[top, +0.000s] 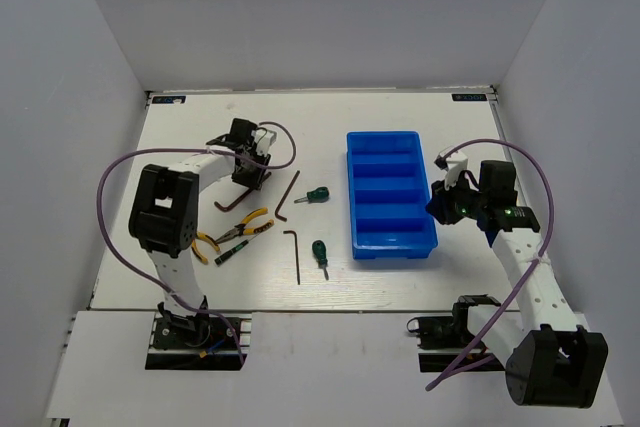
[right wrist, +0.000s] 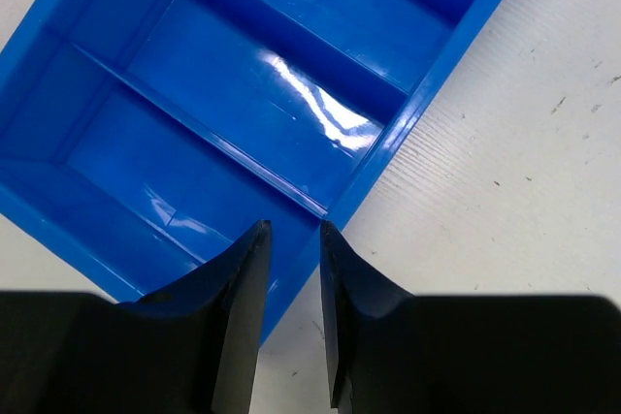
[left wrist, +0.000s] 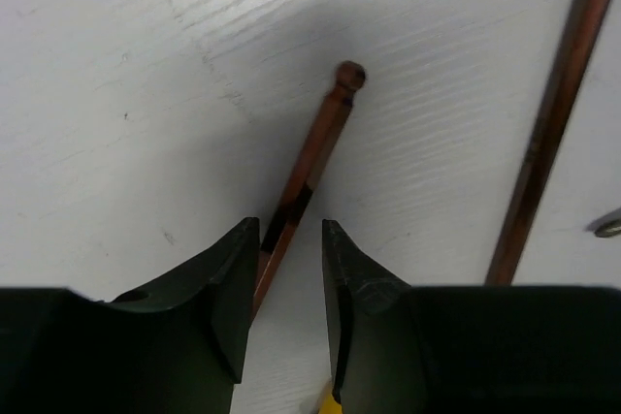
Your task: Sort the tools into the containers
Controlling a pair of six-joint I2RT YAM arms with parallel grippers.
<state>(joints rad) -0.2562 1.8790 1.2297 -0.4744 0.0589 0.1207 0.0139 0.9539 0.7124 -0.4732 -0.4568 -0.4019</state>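
The blue tray (top: 351,187) with its four long compartments lies right of centre, and nothing shows in them. To its left lie three hex keys (top: 228,203) (top: 290,193) (top: 296,259), two green-handled screwdrivers (top: 317,194) (top: 320,251), yellow-handled pliers (top: 236,232) and a slim dark-green tool (top: 226,254). My left gripper (left wrist: 289,225) (top: 250,172) is low over the table, its jaws a little apart. A ball-ended hex key (left wrist: 322,138) runs between them, close to the left finger. My right gripper (right wrist: 293,227) (top: 443,203) is narrowly open well above the tray's right wall (right wrist: 388,152), holding nothing.
A second hex key (left wrist: 551,123) lies to the right in the left wrist view, with a metal tip (left wrist: 607,224) at the frame's edge. White walls close in the table on three sides. Purple cables loop from both arms.
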